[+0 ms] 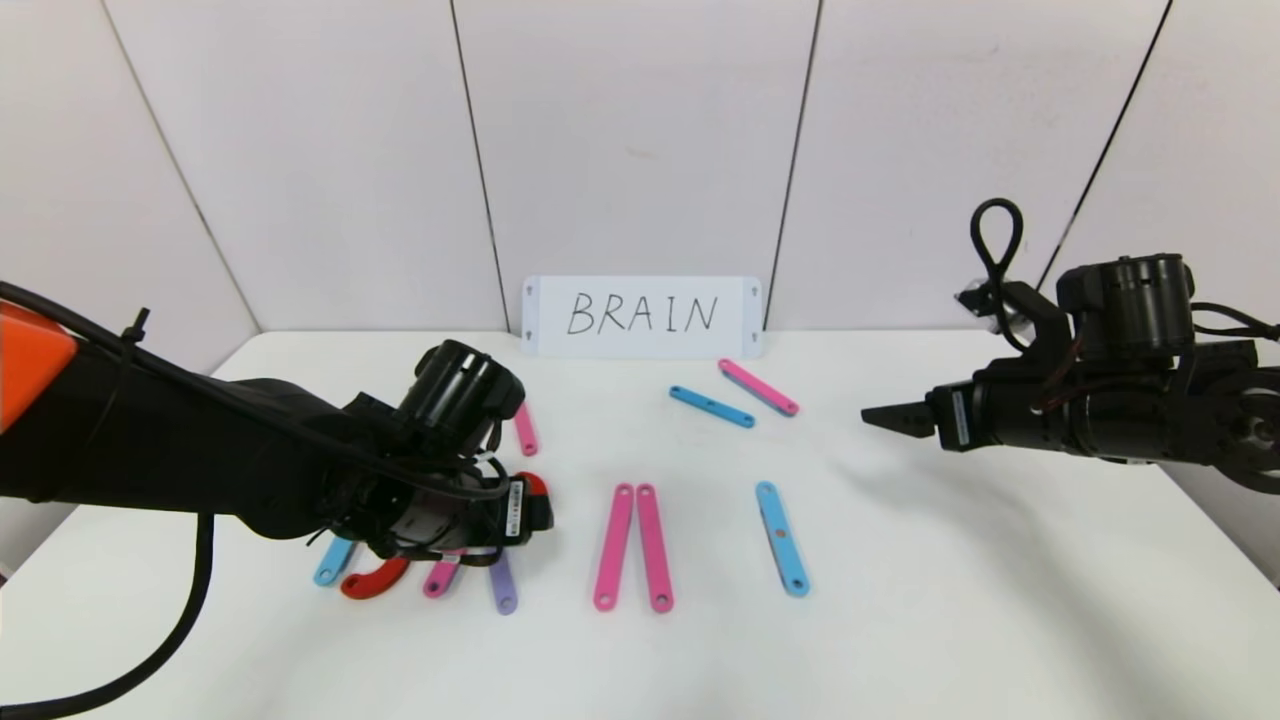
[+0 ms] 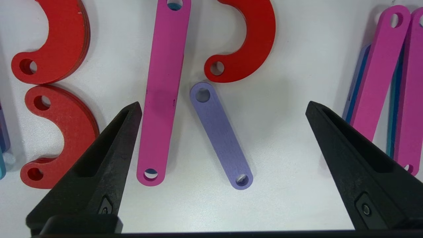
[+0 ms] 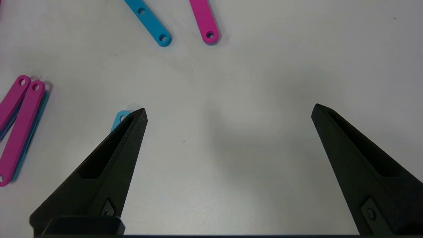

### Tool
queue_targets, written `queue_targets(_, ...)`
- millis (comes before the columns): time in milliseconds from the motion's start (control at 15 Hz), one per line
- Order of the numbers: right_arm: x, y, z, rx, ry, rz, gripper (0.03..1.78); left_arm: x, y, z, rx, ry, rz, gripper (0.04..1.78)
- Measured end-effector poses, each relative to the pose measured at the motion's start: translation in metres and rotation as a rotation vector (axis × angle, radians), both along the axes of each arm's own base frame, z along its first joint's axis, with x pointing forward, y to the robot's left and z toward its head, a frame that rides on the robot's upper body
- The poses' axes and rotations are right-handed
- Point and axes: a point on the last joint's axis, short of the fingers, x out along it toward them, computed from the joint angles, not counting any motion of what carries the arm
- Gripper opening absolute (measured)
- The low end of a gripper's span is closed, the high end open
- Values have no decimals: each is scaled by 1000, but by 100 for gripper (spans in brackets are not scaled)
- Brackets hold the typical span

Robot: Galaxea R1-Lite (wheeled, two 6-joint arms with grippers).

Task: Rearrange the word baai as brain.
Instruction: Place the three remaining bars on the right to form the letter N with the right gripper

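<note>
I worked at a white table (image 1: 1000, 600) whose far edge met a wall of pale panels (image 1: 640, 140) split by thin dark seams. A white card (image 1: 642, 316) lettered BRAIN leaned against that wall at centre. Even, soft light left only faint shadows.

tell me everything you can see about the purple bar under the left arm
The purple bar is a short, flat strip of matte lilac plastic with rounded ends and a round hole at each end. It lies flat on the white table, slanted like the leg of an R. One end sits just below the red curve and close beside the long pink bar; any contact there can't be made out. The left tool hovers open above it, its fingers on either side, not touching it.
</note>
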Motion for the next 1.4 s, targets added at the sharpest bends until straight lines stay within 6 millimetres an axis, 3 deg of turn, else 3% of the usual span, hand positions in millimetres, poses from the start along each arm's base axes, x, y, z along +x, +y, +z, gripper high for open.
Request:
queue_targets(867,0,0,0,-1,1,0,174,0,-1,-9,-24,47,-22,174)
queue_targets(1400,0,1,-2,-4,5,-1,174,3,5,3,-33,5,-1,174)
